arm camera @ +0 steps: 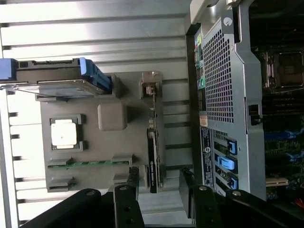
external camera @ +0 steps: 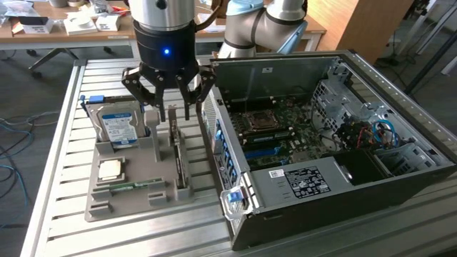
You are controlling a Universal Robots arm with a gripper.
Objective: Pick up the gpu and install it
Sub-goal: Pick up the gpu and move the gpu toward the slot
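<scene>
Gripper: the gripper (external camera: 171, 111) (arm camera: 161, 202) is seen directly above the grey holder, with its dark fingers (external camera: 151, 107) spread wide apart and nothing pinched between them.
Gpu: the gpu (external camera: 176, 147) (arm camera: 152, 156) is stood on edge in a long slot of the holder, on the side nearest the computer case. In the wrist view it is seen edge-on as a thin dark strip, lined up between the two spread fingers.
Contact: the fingertips do not touch the card.
Holder: a grey moulded holder (external camera: 136, 206) (arm camera: 95, 147) is laid flat on the table, just beside the case, with several parts kept in separate recesses.
Hard drive: a silver hard drive (external camera: 117, 127) (arm camera: 57, 76) with a blue and white label is propped upright at the holder's far end, towards the exterior view's left.
Processor: a square pale chip (external camera: 111, 169) (arm camera: 64, 133) is laid flat in its own recess.
Memory stick: a narrow green stick (external camera: 132, 186) (arm camera: 88, 163) is set in a slot near the chip.
Computer case: an open case (external camera: 343, 225) (arm camera: 221, 80) is laid on its side at the exterior view's right, with the motherboard (external camera: 268, 126) (arm camera: 280, 71) exposed.
Table: a slatted metal table (external camera: 64, 160) (arm camera: 95, 28) is used to carry both holder and case.
Arm: a blue light (external camera: 166, 52) is lit on the black wrist section above the fingers.
</scene>
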